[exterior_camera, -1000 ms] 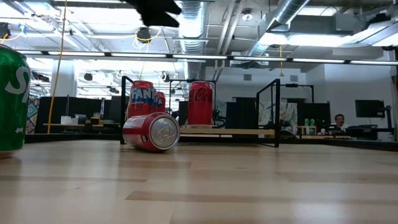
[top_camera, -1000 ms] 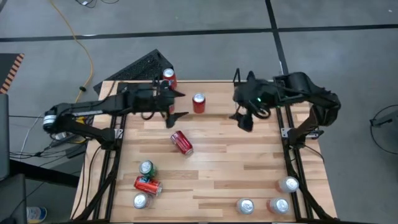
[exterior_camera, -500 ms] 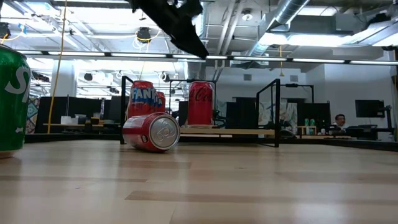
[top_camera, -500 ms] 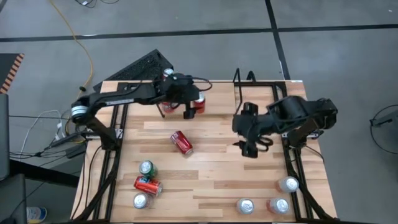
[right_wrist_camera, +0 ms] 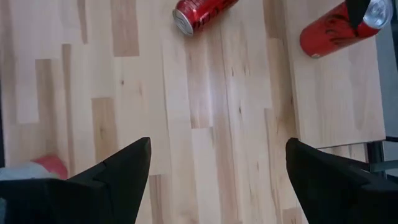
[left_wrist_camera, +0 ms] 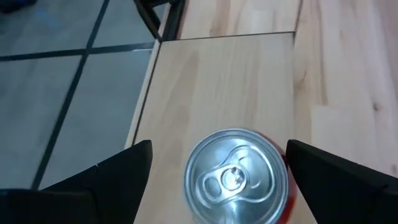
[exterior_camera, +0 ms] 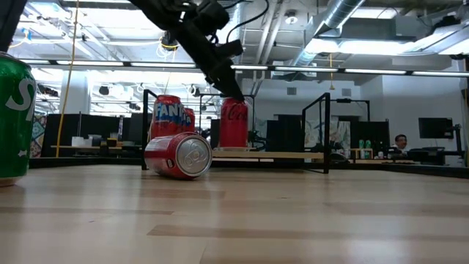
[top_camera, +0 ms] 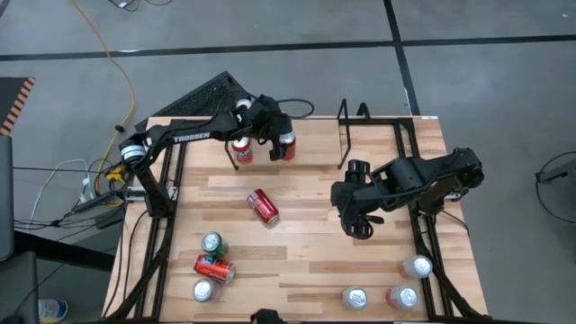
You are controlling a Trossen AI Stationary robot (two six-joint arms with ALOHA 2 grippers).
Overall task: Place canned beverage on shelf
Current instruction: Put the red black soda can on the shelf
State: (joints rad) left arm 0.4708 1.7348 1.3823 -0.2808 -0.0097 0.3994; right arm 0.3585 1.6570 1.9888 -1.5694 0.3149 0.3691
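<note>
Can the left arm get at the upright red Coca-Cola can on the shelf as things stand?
Probably yes: the left gripper hangs open right above the upright red can, its fingers on either side, with nothing in between.

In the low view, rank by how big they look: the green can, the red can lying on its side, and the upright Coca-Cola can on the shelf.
1. Green can: looks largest, cut off by the frame edge, clearly nearest the camera.
2. Red can on its side.
3. Upright Coca-Cola can: hard to rank by size against the lying one, so these two are unsure; it stands farther back.

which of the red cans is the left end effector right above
The upright red Coca-Cola can on the shelf, under the open left end effector; two more red cans stand beside it, and the others are farther down the table.
</note>
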